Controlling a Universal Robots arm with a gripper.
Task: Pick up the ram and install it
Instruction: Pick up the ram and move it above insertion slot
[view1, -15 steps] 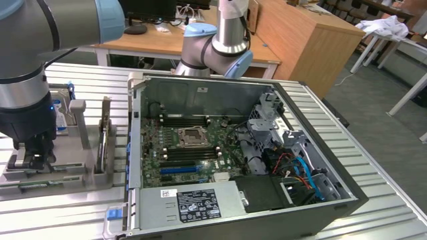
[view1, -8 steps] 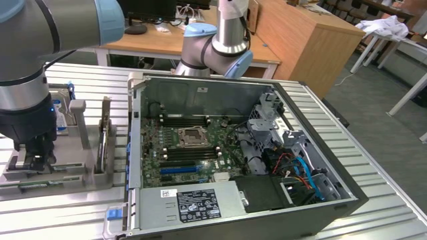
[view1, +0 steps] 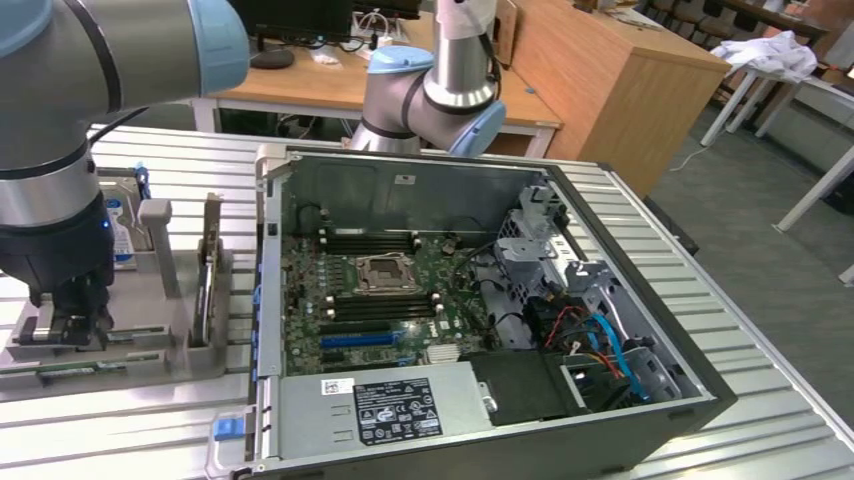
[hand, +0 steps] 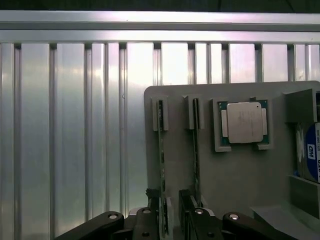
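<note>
The silver tabletop (view1: 134, 430) has long grooves. Near its front edge, close to the corner at the exterior view's left, lies a flat grey holder (view1: 147, 345). The robot arm (view1: 54, 150) hangs over this holder, and its jaws are low down, right at it.

In the wrist view the jaws are partly open and hold nothing. The ram (hand: 161, 160) stands on its thin edge in a slot of the holder (hand: 240, 175). One end of it sits in the gap between the two black fingers (hand: 152, 220), very close to one of them. I cannot tell if that finger touches it. A second green stick (hand: 196, 150) stands in the next slot, just beside the ram and outside the jaws. Further along the holder lies a square silver chip (hand: 245, 122) in its own little pocket. Past the chip, at the holder's edge, is a silver drive (hand: 310, 155) with a blue label.

In the middle of the tabletop lies a big open computer case (view1: 694, 390). At its near end is a silver box (view1: 387, 405) with a black label. Behind that is the green board (view1: 374, 300) with a square socket (view1: 383, 270) in its middle. Blue and orange cables (view1: 601, 340) curl inside, towards the exterior view's right.

Beyond the tabletop's far edge stands a wooden desk (view1: 307, 90).
</note>
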